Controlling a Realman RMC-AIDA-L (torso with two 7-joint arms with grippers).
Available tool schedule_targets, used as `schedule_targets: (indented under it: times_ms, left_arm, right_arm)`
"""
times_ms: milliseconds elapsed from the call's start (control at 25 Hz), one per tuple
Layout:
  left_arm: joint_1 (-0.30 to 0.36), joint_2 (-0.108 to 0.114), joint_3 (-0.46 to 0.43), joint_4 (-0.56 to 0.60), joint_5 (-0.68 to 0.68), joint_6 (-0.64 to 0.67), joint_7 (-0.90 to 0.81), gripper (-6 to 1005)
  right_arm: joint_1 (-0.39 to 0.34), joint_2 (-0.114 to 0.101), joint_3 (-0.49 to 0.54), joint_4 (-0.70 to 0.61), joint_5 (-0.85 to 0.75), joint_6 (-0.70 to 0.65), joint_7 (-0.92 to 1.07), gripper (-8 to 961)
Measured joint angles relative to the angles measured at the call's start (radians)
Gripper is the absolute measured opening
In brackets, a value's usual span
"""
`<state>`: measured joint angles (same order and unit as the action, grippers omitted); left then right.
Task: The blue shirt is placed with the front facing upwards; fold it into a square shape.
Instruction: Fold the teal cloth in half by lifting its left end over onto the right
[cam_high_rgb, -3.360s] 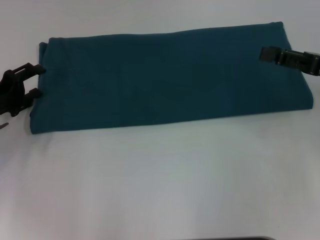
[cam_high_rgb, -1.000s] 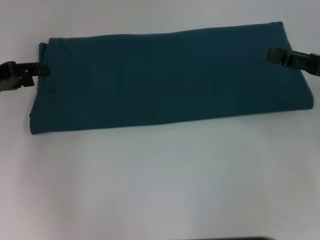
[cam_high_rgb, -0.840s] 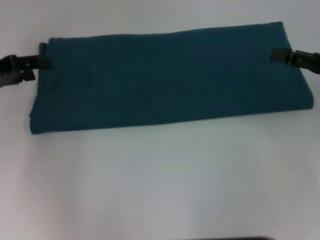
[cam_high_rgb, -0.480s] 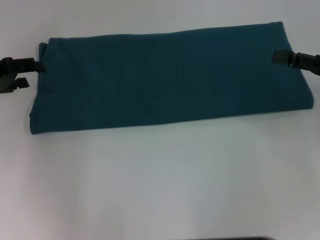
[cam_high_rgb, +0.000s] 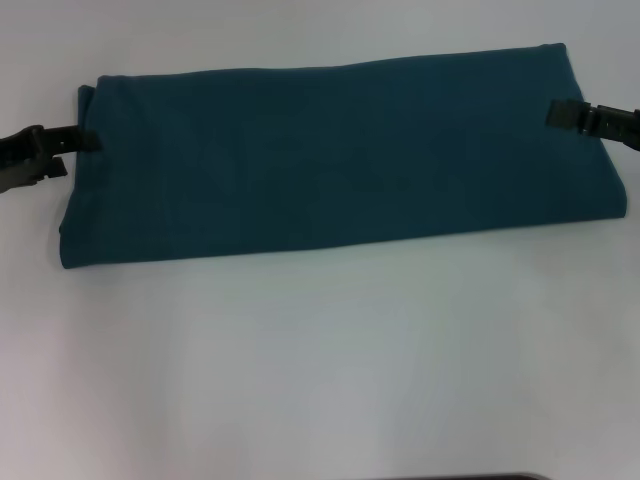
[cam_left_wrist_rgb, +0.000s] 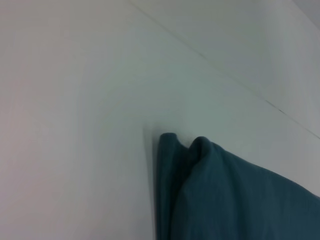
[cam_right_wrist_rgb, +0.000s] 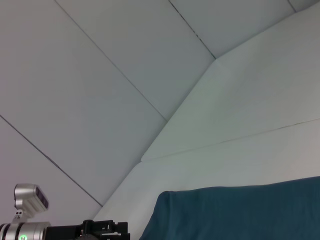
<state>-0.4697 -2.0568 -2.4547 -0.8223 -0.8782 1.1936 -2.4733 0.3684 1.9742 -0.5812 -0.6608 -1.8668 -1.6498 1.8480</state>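
The blue shirt (cam_high_rgb: 340, 155) lies on the white table as a long, flat, dark teal band running left to right, plain side up. My left gripper (cam_high_rgb: 82, 142) is at the band's left end, touching the edge near its middle. My right gripper (cam_high_rgb: 562, 114) reaches over the right end, near the far right corner. The left wrist view shows a rounded, folded corner of the shirt (cam_left_wrist_rgb: 210, 195). In the right wrist view the shirt's far edge (cam_right_wrist_rgb: 235, 215) appears, with the left arm (cam_right_wrist_rgb: 65, 231) beyond it.
The white table (cam_high_rgb: 320, 360) stretches broadly in front of the shirt. A narrower strip of the table (cam_high_rgb: 300, 35) lies behind it. A thin dark shape (cam_high_rgb: 460, 477) shows at the bottom edge of the head view.
The left gripper turned from a wide-open pose at the left end and stayed there. The right gripper slid outward to the right. The shirt has not moved.
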Motion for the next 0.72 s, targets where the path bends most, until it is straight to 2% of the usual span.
schedule_targets:
  times_ms: [440,720]
  left_arm:
    - [-0.001,-0.004,0.005,0.004,0.039,-0.039,0.038,738]
    - [-0.011,-0.019,0.005,0.007,0.077,-0.052,0.037,738]
  right_arm:
    - [-0.003,0.000,0.002,0.000,0.000,0.000,0.000,916]
    - [-0.003,0.001,0.013,0.000,0.000,-0.001,0.003,916]
